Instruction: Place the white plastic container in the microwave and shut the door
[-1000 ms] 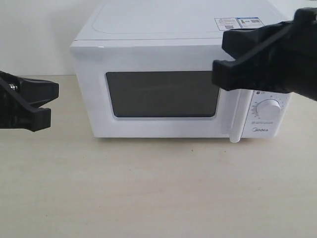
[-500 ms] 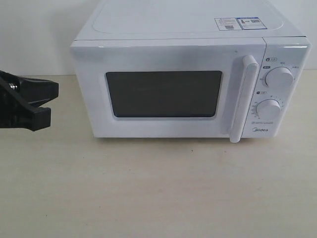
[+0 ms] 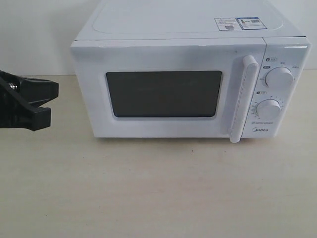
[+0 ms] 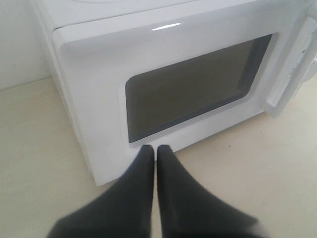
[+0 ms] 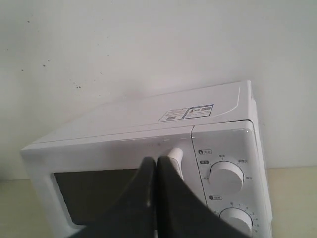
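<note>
1. My left gripper is pressed together, holding nothing, well above the table before the microwave.
2. My right gripper is together too, empty, facing the microwave's front.
3. The door sits closed on the microwave.

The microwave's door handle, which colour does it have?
The door handle is plain white; the exterior view shows it best.

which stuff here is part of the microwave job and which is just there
Job: microwave, its door (shut), handle, left gripper, right gripper. The container is not in view.
Just there: upper dial, lower dial, stickers, table.
</note>
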Controlling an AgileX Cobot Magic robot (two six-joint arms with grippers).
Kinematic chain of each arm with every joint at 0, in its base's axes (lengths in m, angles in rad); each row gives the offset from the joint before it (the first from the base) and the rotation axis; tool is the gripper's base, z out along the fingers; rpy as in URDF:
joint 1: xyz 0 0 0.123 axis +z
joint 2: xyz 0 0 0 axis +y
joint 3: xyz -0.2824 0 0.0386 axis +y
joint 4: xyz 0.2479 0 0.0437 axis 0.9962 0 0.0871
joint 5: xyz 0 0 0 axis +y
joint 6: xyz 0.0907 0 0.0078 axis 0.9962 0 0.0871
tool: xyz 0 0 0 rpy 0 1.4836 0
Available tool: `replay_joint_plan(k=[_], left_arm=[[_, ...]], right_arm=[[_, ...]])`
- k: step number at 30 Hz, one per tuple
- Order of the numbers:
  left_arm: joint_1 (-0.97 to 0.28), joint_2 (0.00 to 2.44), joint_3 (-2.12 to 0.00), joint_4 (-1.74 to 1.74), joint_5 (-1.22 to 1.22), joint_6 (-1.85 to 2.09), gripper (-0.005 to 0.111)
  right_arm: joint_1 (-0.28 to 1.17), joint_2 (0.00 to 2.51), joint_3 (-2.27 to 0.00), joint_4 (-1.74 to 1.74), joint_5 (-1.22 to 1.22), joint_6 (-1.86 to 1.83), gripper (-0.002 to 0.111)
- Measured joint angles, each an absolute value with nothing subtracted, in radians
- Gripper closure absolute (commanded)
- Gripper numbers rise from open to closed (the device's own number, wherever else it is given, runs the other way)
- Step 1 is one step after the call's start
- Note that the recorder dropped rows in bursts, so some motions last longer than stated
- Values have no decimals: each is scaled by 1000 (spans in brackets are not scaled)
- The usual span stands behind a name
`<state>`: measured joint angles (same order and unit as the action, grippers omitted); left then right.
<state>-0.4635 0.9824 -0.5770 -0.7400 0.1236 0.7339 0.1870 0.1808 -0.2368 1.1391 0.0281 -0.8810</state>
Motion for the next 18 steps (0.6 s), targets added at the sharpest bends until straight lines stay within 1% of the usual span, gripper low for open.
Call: replay_joint_plan(k=[3, 6, 13, 18], left_arm=[[-464, 982, -577, -740, 124, 734, 102], [-464, 982, -577, -740, 124, 734, 102], [-464, 982, -577, -740, 124, 734, 102], [-464, 982, -577, -740, 124, 734, 102]], right_arm=[[187, 177, -233, 1056, 31, -806, 109], [191, 158, -205, 895, 32, -677, 109], [197, 97, -92, 383, 32, -137, 109], [197, 48, -13, 255, 35, 0, 109]])
